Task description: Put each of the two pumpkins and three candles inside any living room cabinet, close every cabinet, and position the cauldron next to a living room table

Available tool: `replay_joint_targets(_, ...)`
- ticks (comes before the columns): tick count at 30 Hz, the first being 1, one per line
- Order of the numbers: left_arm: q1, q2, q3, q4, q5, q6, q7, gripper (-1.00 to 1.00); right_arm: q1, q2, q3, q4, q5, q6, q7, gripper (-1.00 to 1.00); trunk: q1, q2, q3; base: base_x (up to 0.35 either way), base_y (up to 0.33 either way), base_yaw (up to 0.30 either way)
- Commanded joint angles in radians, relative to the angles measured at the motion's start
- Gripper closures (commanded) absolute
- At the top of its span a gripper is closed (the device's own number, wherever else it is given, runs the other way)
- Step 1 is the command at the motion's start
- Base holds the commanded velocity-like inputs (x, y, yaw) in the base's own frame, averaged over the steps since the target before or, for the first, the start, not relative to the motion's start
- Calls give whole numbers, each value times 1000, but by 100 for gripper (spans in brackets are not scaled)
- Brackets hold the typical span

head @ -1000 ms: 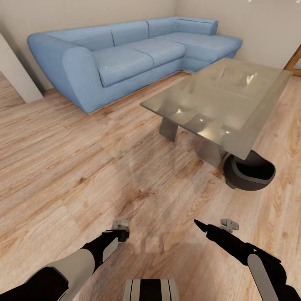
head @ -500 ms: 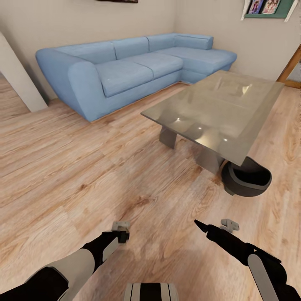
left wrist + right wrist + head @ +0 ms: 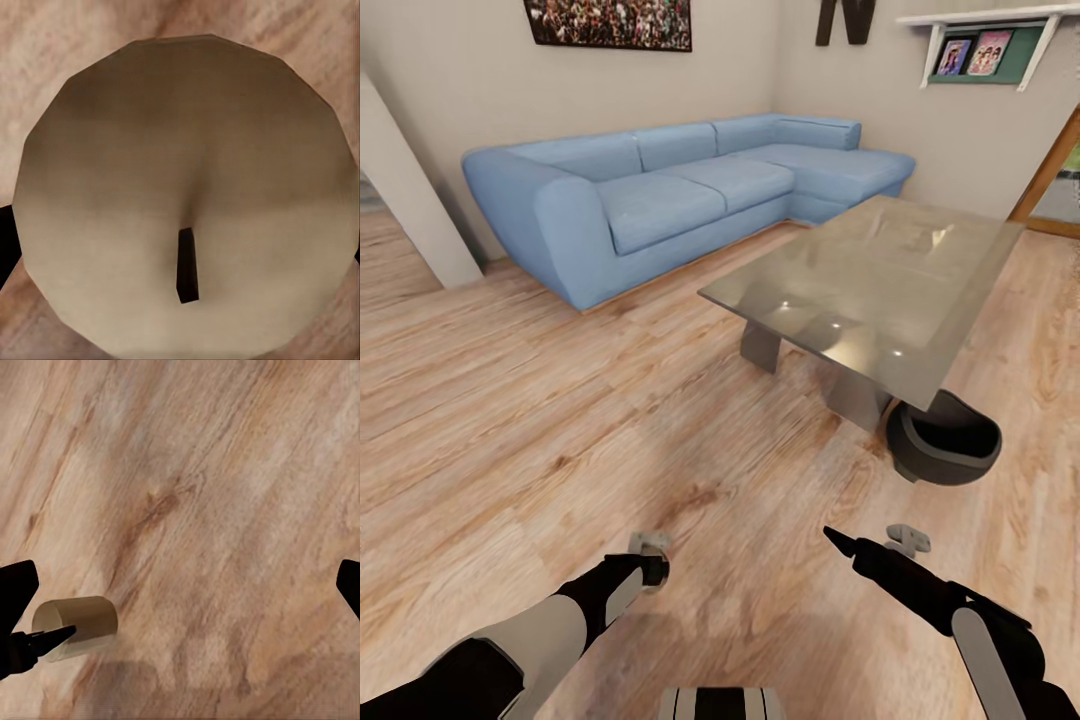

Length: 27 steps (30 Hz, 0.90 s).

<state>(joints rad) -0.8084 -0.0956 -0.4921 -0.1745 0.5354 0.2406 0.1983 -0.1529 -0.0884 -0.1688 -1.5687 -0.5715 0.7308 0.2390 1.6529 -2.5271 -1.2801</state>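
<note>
My left gripper (image 3: 652, 570) hangs low over the wood floor, shut on a beige candle (image 3: 184, 195) whose top face and dark wick sit close before the left wrist camera. The right wrist view sees that candle (image 3: 75, 626) from the side, with a dark fingertip across it. My right gripper (image 3: 835, 538) is open, with bare floor between its fingers (image 3: 15, 592). The black cauldron (image 3: 945, 445) sits on the floor against the near corner of the glass-topped table (image 3: 880, 280). The pumpkins and the cabinet are out of view.
A blue corner sofa (image 3: 660, 190) lines the far wall behind the table. A pale wall corner (image 3: 410, 200) juts in at the left, and a wooden door frame (image 3: 1050, 170) stands at the right. Open wood floor (image 3: 560, 400) lies ahead of both arms.
The camera has tilted upward, so the sofa, table and cauldron sit lower in the picture, and a wall picture and a shelf have come into view. Both arms keep the same pose.
</note>
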Motion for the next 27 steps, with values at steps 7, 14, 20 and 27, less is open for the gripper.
replay_joint_targets(7,0,0,-8,-2,11,5,7,100,-1,2,-3,1,4,13,3,-100,-3,1,26,-172,0,0)
replay_joint_targets(14,0,0,-9,-2,11,5,7,100,-1,1,-3,3,5,12,2,-100,-6,3,56,-35,0,-119)
replay_joint_targets(20,0,0,-10,-2,10,5,7,100,-1,-2,-3,10,5,12,3,-100,-9,4,84,-4,0,-246)
replay_joint_targets(27,0,0,-11,-2,9,4,9,100,-1,-4,-4,22,5,10,6,-100,-12,6,117,0,0,-262)
